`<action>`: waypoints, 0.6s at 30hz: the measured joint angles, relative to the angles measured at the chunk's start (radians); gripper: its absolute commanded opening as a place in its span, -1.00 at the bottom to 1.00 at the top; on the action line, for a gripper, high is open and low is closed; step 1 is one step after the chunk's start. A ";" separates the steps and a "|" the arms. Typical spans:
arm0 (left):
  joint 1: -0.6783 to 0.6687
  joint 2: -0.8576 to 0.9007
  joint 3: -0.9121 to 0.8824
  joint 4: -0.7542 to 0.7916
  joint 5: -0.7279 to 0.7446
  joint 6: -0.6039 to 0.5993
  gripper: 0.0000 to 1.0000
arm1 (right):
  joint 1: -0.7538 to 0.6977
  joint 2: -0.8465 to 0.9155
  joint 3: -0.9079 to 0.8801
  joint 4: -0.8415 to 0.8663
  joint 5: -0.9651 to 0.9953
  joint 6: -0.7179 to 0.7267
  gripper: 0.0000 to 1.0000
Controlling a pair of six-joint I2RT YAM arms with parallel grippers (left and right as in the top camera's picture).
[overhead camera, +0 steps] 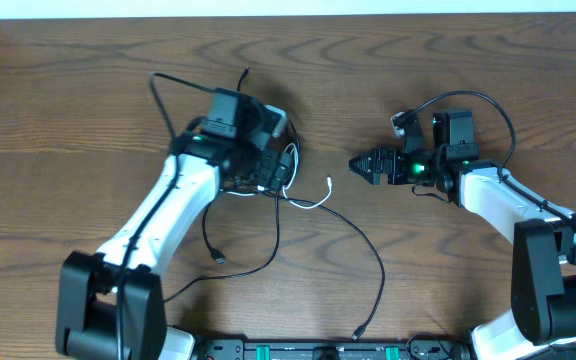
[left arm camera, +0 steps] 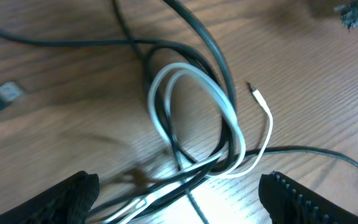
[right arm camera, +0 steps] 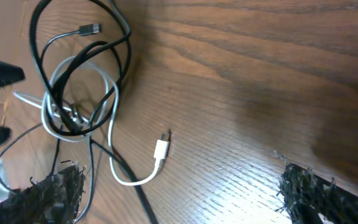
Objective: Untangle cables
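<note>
Brown wood-grain worktop (overhead camera: 418, 60) carries both arms. The white-shelled left arm (overhead camera: 168, 210) reaches away from its base at the near edge and bends its wrist down, so the left claw (overhead camera: 273, 165) hangs over the knot of cables. In the left wrist view its two dark fingers (left arm camera: 73, 196) stand far apart, jaws spread wide, with nothing pinched between them. The tangle lies on the wood in the gap and just ahead of it. The right arm (overhead camera: 488, 190) comes in low from the right, and the right claw (overhead camera: 368, 163) points leftward at the tangle but is well apart from it. That claw also gapes fully open and holds nothing.

The white cable (left arm camera: 191, 106) is coiled in a couple of tight loops just in front of the left claw. Its free tail curls out toward the right claw and ends in a small plug (right arm camera: 161, 149) lying bare on the wood between the two claws. The black cable (left arm camera: 216, 56) winds through and around the white loops, so the two are interlaced. Black strands trail off from the knot: one long run sweeps toward the near edge, another curves beneath the left arm, and one loops beyond the left claw. In the right wrist view a dark flat plug (right arm camera: 91, 28) shows at the far side of the tangle.
</note>
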 measured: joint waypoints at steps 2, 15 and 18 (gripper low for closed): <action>-0.031 0.010 -0.001 0.025 -0.008 -0.004 0.74 | 0.000 0.000 0.000 0.000 0.014 0.000 0.99; -0.106 0.097 -0.001 0.067 -0.145 -0.021 0.33 | 0.000 0.000 0.000 -0.002 0.068 0.000 0.98; -0.106 0.126 -0.001 0.067 -0.153 -0.037 -0.74 | 0.000 0.000 0.000 -0.002 0.068 0.000 0.99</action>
